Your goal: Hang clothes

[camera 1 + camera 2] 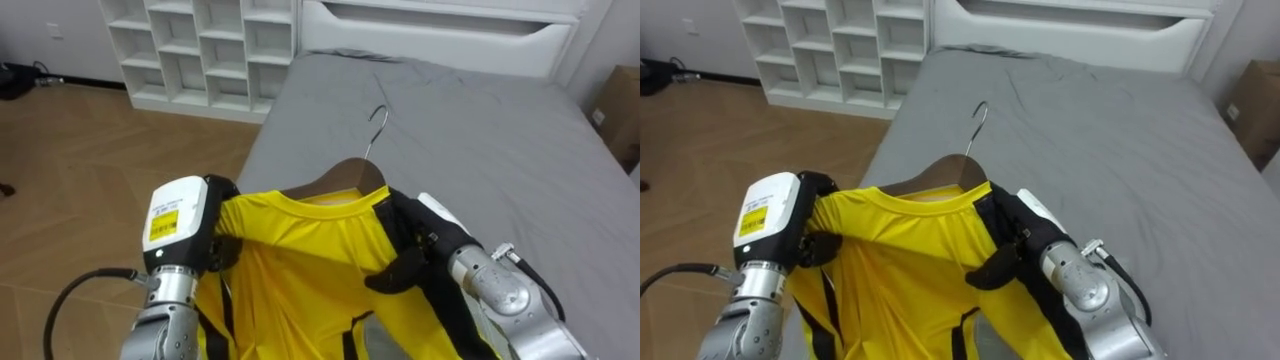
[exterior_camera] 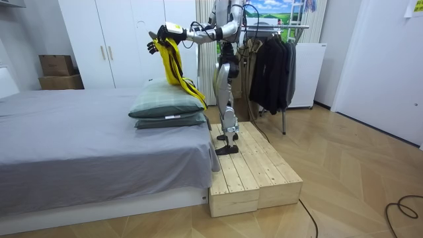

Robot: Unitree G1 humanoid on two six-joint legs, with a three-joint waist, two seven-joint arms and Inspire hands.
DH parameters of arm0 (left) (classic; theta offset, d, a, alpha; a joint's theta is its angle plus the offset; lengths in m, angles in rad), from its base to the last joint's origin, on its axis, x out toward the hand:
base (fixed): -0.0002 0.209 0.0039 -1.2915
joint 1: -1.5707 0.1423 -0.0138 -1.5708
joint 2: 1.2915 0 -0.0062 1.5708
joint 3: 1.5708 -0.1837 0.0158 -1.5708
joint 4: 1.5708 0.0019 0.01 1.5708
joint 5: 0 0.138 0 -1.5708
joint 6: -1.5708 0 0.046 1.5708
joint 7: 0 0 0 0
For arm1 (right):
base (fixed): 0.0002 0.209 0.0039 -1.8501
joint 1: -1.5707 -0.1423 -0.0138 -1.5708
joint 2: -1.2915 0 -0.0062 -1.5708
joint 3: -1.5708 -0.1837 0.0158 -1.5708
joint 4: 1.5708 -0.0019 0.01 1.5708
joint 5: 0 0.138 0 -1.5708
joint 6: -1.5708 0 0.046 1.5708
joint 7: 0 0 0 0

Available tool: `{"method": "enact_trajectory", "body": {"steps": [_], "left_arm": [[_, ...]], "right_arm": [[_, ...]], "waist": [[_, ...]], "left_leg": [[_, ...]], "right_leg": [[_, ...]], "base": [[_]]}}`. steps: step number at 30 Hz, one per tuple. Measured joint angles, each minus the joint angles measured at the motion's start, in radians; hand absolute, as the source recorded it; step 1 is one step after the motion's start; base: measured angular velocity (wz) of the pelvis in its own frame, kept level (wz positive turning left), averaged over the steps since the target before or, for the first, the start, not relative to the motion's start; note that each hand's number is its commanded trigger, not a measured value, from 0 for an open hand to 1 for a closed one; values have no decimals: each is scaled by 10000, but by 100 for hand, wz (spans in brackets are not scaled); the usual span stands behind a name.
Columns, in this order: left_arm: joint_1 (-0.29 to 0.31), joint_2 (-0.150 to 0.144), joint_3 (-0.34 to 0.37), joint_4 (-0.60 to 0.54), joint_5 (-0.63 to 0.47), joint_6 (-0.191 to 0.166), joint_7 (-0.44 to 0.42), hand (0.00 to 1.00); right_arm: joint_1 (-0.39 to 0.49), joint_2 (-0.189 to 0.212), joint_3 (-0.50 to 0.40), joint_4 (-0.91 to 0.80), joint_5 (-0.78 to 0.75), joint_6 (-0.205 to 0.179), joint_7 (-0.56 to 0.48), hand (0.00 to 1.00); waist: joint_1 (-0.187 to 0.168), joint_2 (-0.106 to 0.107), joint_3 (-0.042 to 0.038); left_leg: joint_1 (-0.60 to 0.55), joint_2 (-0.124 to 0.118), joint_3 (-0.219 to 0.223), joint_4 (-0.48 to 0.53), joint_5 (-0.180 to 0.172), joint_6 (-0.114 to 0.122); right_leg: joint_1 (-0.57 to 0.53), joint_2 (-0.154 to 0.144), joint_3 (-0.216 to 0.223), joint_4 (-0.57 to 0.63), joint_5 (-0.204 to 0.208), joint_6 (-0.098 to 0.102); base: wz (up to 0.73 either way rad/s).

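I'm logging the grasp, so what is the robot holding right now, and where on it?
A yellow shirt on a wooden hanger: the left hand grips one shoulder, the right hand is open at the other.

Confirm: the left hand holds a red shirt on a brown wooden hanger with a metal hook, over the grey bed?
Wrong colour: the left eye view shows a yellow shirt with black trim, not red. The rest stands: the left hand holds it on the brown wooden hanger with a metal hook, over the grey bed.
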Motion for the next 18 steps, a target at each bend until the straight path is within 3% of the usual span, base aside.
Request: {"method": "enact_trajectory", "body": {"steps": [15, 18], "left_arm": [[-1, -57, -4, 1, -90, 65, 9, 100], [-4, -71, -5, 18, -97, 62, 32, 100]], "right_arm": [[-114, 68, 221, 109, -127, 0, -511, 0], [-118, 105, 212, 105, -913, -38, -741, 0]], "waist": [[6, 0, 20], [-44, 0, 20]], "left_leg": [[-20, -23, -138, -36, 2, -3], [-34, -40, -162, -58, 2, -3]], "right_leg": [[9, 12, -167, -19, -1, -1], [10, 1, -211, -24, -1, -1]], "base": [[2], [3]]}}
